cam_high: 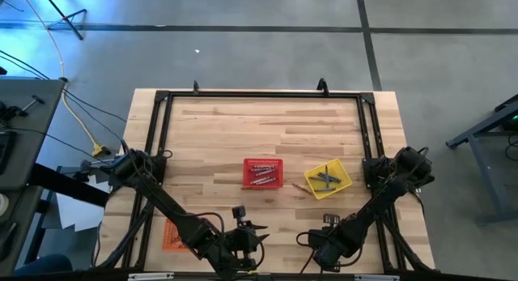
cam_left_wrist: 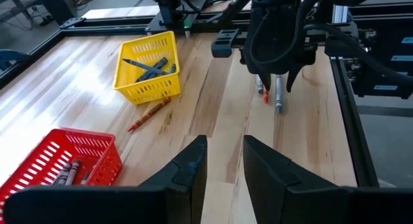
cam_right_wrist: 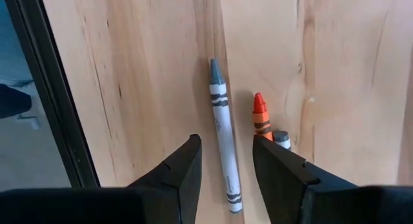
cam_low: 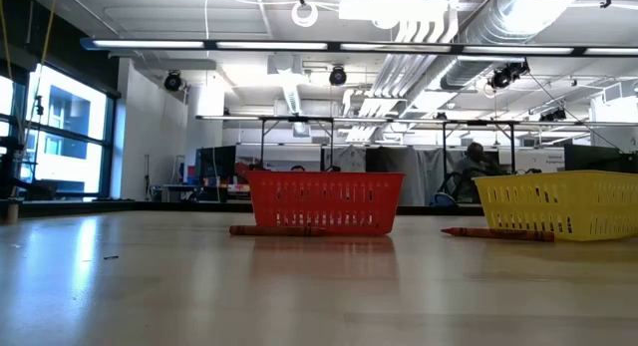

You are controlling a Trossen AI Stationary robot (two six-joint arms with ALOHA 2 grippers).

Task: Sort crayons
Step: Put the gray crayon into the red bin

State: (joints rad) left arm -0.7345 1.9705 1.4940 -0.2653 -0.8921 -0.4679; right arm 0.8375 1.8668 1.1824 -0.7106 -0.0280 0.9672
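Note:
My right gripper (cam_right_wrist: 226, 143) is open and points down near the table's near edge, its fingers on either side of a grey crayon (cam_right_wrist: 221, 130) that lies flat on the wood. An orange-red crayon (cam_right_wrist: 261, 115) and another grey crayon's end (cam_right_wrist: 282, 139) lie beside it. My left gripper (cam_left_wrist: 224, 146) is open and empty, near the near edge, facing my right gripper (cam_left_wrist: 277, 62). Grey crayons lie in the red basket (cam_high: 264, 173) and blue ones in the yellow basket (cam_high: 328, 178). One red crayon (cam_low: 279, 229) lies by the red basket, and another (cam_left_wrist: 148, 113) lies by the yellow one.
An orange basket (cam_high: 172, 234) sits at the near left, partly under my left arm. A black frame (cam_high: 259, 95) runs around the table's edges. Bare wood lies between the baskets and the far edge.

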